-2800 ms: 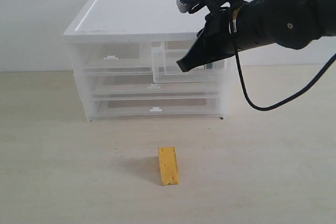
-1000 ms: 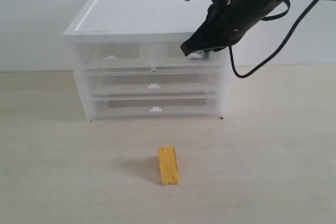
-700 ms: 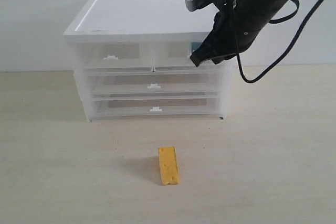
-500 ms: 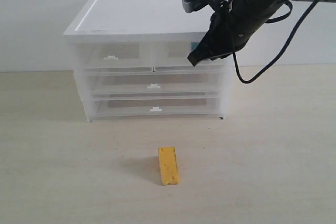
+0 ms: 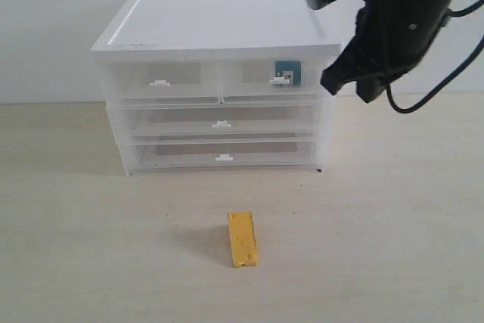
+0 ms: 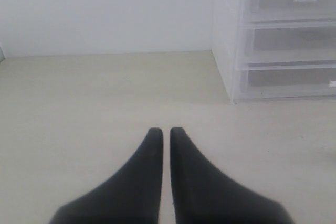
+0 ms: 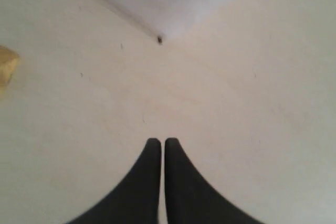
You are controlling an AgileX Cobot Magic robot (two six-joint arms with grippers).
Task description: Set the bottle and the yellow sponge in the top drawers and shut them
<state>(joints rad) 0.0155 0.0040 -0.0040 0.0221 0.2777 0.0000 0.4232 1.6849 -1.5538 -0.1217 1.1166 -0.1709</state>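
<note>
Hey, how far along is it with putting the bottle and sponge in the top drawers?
Done: the bottle shows through the shut top right drawer. In hand: nothing; the right claw and left claw are both shut and empty. Left: the sponge lies on the table before the unit; it must go into the top left drawer, now shut, which then needs closing.

1. Right arm (image 5: pixel 412 13): raised high at the right of the exterior view, dark-cased, angled steeply downward and to the left.
2. Right gripper (image 7: pixel 162 142): pointed downward, black fingers (image 7: pixel 181 182) pressed together along their length, holding nothing.
3. Left gripper (image 6: pixel 162 131): held low and roughly level, tips drawn together with only a hairline slit between, empty.
</note>
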